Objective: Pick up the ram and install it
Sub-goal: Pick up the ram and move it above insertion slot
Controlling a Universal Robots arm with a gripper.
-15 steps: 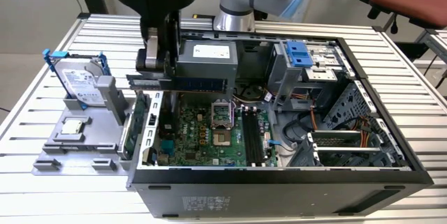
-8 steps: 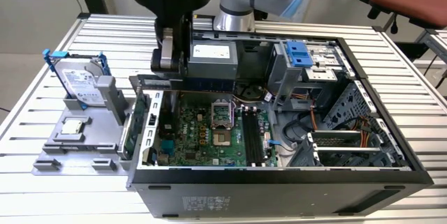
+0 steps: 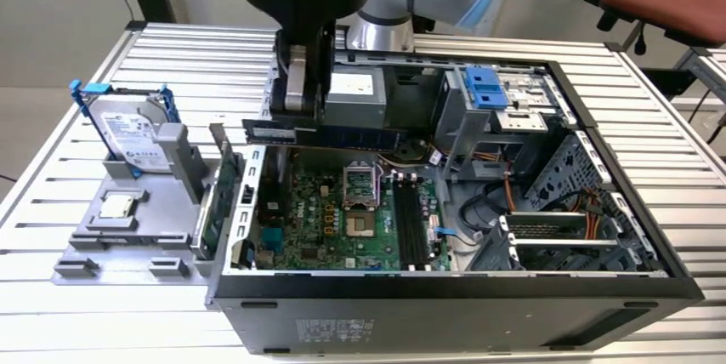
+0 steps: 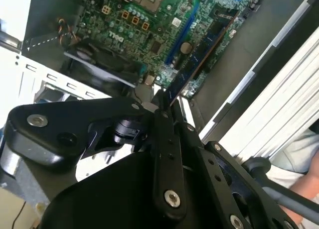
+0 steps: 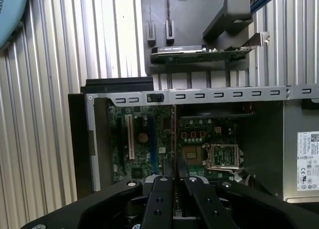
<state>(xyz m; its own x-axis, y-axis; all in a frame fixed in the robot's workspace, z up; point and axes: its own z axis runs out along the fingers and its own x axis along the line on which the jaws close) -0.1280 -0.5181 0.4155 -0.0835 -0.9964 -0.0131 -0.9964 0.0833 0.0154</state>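
Ram [image 3: 340, 136] sits clamped in the pincer [image 3: 297, 116], whose jaws are closed flat against both faces of the stick near one end, with no gap that we can see. In the exterior view it lies level in the upper middle of the frame. A short end pokes toward the exterior view's left and the longer part reaches toward the exterior view's right. It hangs over the open computer case [image 3: 454, 287] and is seated in no slot.

In the second wrist view we see the ram [image 4: 199, 55] running away from the pincer [image 4: 162, 105] as a thin dark strip over the green motherboard [image 4: 149, 30]. In the first wrist view the ram [image 5: 174, 134] shows edge-on ahead of the pincer [image 5: 174, 181].

Below it in the exterior view lie the motherboard [image 3: 329, 228], its CPU socket [image 3: 359, 185] and the long black slots [image 3: 411, 226]. At the exterior view's left a grey holder [image 3: 114, 245] carries an upright hard drive [image 3: 125, 130] in a blue frame. A green expansion card [image 3: 221, 185] stands on edge just beside the case wall. Everything rests on a slatted metal table [image 3: 68, 313].
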